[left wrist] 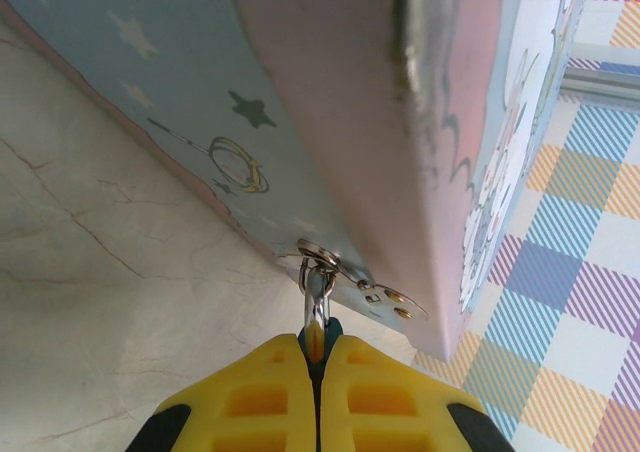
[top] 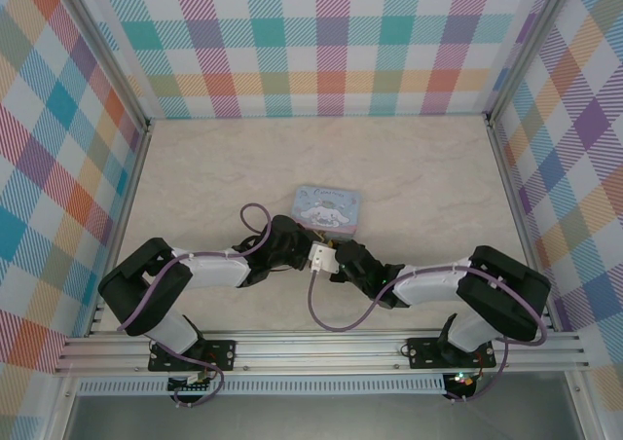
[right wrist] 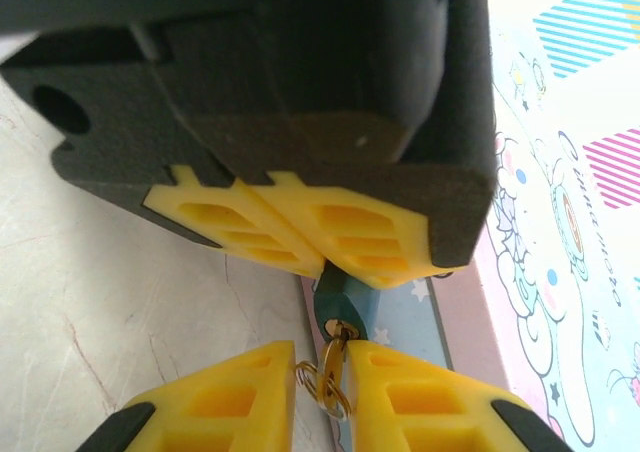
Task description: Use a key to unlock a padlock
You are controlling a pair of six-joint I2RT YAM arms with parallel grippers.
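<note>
The padlock [right wrist: 341, 298] is tiny with a blue-green body. Its silvery shackle [left wrist: 317, 290] runs through the metal hasp [left wrist: 372, 290] on the front of the pale blue cartoon tin [top: 328, 209]. My left gripper [left wrist: 318, 340] is shut on the padlock body, and its yellow fingers [right wrist: 300, 234] pinch it from above in the right wrist view. The key [right wrist: 334, 364] sits in the keyhole with a small wire ring [right wrist: 326, 388] hanging from it. My right gripper [right wrist: 320, 352] is open and straddles the key: one finger [right wrist: 420, 402] touches it and the other [right wrist: 235, 402] stands a little apart.
The tin stands mid-table on the pale marble-look tabletop [top: 214, 167]. Both arms meet at its near side [top: 326, 250], with purple cables looping beside them. Checked walls enclose the left, back and right, and an aluminium rail [top: 321, 348] runs along the near edge.
</note>
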